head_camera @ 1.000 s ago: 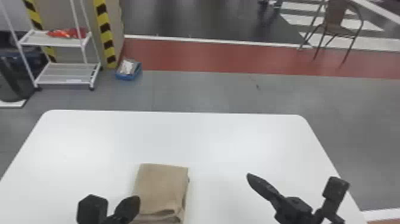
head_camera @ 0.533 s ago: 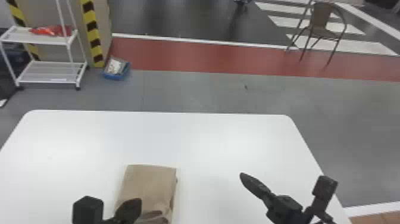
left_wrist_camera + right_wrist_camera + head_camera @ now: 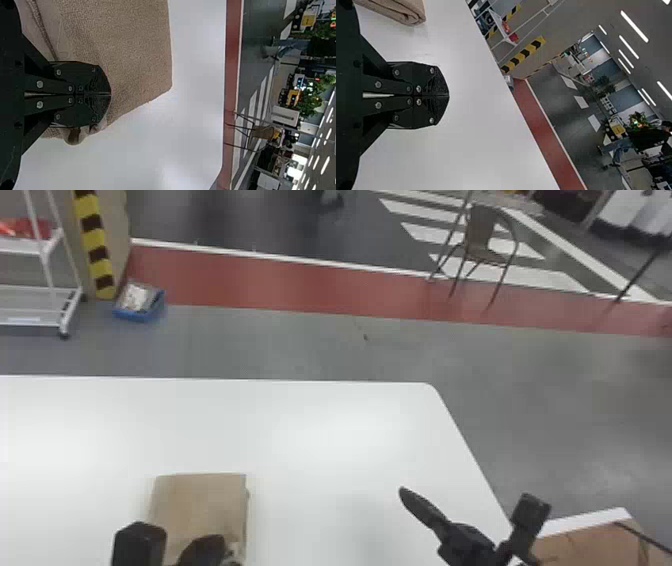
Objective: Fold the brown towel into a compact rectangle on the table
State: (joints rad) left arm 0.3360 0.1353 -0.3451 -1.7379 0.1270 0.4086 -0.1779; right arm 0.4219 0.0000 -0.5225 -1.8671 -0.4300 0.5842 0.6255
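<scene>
"What's beyond the right claw (image 3: 406, 493)?"
"A brown chair (image 3: 487, 254), well off and slightly right of it, by a red floor strip (image 3: 300, 290)."
"Past the left claw (image 3: 212, 540)?"
"A blue box (image 3: 139, 316), leftward; farther left, a white rack (image 3: 30, 322) holding something red (image 3: 34, 229), possibly a bag."

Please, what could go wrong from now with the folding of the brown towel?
The left gripper is shut over the towel; I cannot tell if they touch, but if they do, moving it might drag the folds. Beside its fingers a bit of the towel's edge sticks out bunched, so the rectangle may end up uneven. Pressing there could perhaps flatten that bunch into a crease.
</scene>
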